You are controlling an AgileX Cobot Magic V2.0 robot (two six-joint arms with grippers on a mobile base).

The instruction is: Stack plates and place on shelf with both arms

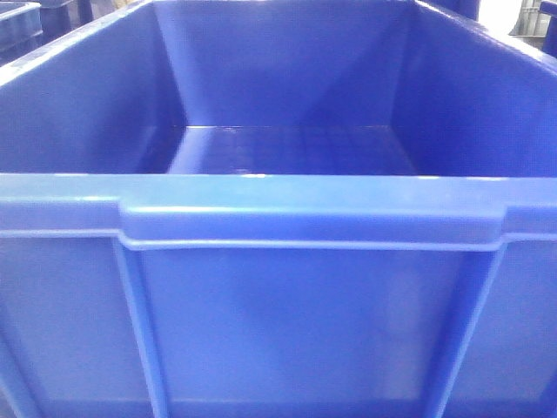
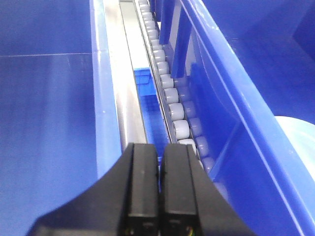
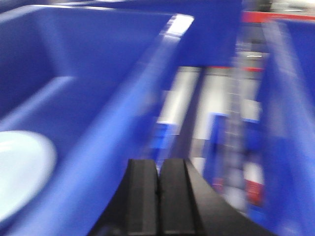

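Both sets of jaws are pressed together with nothing between them, as far as the wrist views show. Left gripper (image 2: pixel 159 189) has its two black fingers (image 2: pixel 142 187) side by side with only a thin seam between, hanging over a gap between blue crates. Right gripper (image 3: pixel 158 194) looks the same, dark fingers (image 3: pixel 141 194) closed flat against each other, though that whole view is smeared with motion blur so fine detail is a wash

From the left wrist you look down a roller conveyor track (image 2: pixel 170 101), a row of pale grey rollers running away up the frame beside a brushed metal rail (image 2: pixel 125 98). To the right of the rollers is the blue crate wall (image 2: pixel 231 98), and just past its rim, inside that crate at the right edge, sits a white plate (image 2: pixel 298 142), only partly in view. Off to the left is a flat blue panel (image 2: pixel 44 123)

From the right wrist, a white plate (image 3: pixel 22 169) lies on the floor of a blue crate (image 3: pixel 83 64) at the lower left, cut off by the frame edge. The gripper is outside that crate, just beside its rim. Can't tell if it's the same plate as in the other view

Front camera is basically filled by a big blue plastic crate (image 1: pixel 305 218), its near rim across the middle and the gridded floor visible inside. No plate or arm shows there
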